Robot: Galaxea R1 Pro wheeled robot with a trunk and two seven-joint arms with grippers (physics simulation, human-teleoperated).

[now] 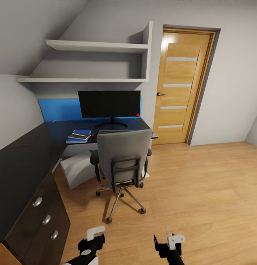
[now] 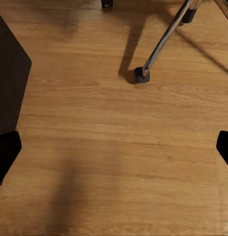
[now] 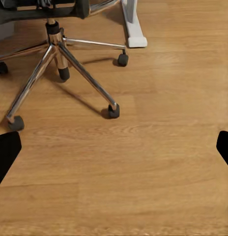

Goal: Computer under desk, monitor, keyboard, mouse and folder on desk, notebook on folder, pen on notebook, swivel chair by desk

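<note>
Wood floor (image 1: 202, 191) lies under both grippers. Left gripper (image 2: 114, 147) and right gripper (image 3: 114, 147) are spread wide, holding nothing. Swivel chair (image 1: 122, 158) stands ahead of them at the desk (image 1: 21, 162), monitor (image 1: 109, 104) beyond.

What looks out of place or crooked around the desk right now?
The computer looks odd: it sits tilted on the floor beside the swivel chair, sticking out from under the desk rather than standing square. The monitor stands upright.

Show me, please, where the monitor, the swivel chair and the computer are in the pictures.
monitor (image 1: 109, 103), head view, middle of the black screen.
swivel chair (image 1: 122, 152), head view, grey backrest.
computer (image 1: 77, 170), head view, grey side under the desk.
</note>
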